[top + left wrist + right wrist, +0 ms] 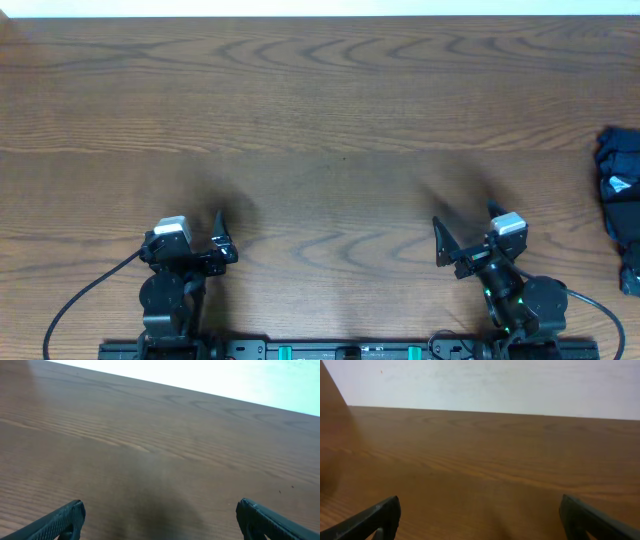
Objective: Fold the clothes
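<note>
A broad brown wooden table (330, 110) with wavy, flowing grain fills the overhead view. Directly on it, at its far right edge, lies a dark blue bundle of crumpled fabric (622, 205) with a small grey-white patch, partly cut off by the frame.

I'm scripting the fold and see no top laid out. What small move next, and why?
Probably wait: left hand and right hand are open and empty, and the only cloth visible is a dark blue bundle at the right edge of the table.
</note>
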Controlling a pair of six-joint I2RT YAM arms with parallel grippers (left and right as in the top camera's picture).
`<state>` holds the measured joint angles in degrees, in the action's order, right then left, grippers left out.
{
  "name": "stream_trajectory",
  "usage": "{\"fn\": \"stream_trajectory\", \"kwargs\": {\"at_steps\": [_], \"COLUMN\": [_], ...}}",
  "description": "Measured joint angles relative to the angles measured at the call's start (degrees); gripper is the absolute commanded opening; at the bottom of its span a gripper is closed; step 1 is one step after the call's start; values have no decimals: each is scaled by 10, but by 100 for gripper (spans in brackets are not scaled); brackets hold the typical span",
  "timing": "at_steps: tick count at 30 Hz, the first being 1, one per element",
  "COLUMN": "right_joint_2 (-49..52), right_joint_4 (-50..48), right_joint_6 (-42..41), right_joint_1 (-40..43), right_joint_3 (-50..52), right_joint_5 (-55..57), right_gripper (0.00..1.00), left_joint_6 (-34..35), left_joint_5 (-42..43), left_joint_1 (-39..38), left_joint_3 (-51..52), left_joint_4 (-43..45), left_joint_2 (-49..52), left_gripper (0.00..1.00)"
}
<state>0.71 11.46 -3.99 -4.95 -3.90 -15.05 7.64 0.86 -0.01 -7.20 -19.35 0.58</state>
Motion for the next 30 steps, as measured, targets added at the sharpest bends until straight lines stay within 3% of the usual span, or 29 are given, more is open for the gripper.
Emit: {"fn": "stream_trajectory", "kwargs": {"at_steps": [30], "right_joint_2": [0], "right_joint_4": [-1], "right_joint_6": [30], "right_joint_1": [25], "right_joint_3": [0], "right_joint_5": [-11], "right_gripper": [99], "left_joint_6": [0], "left_joint_5": [0], "left_joint_1": [0], "left_joint_3": [0], "left_joint_4": [0], "left_joint_2": [0], "left_gripper": [98]}}
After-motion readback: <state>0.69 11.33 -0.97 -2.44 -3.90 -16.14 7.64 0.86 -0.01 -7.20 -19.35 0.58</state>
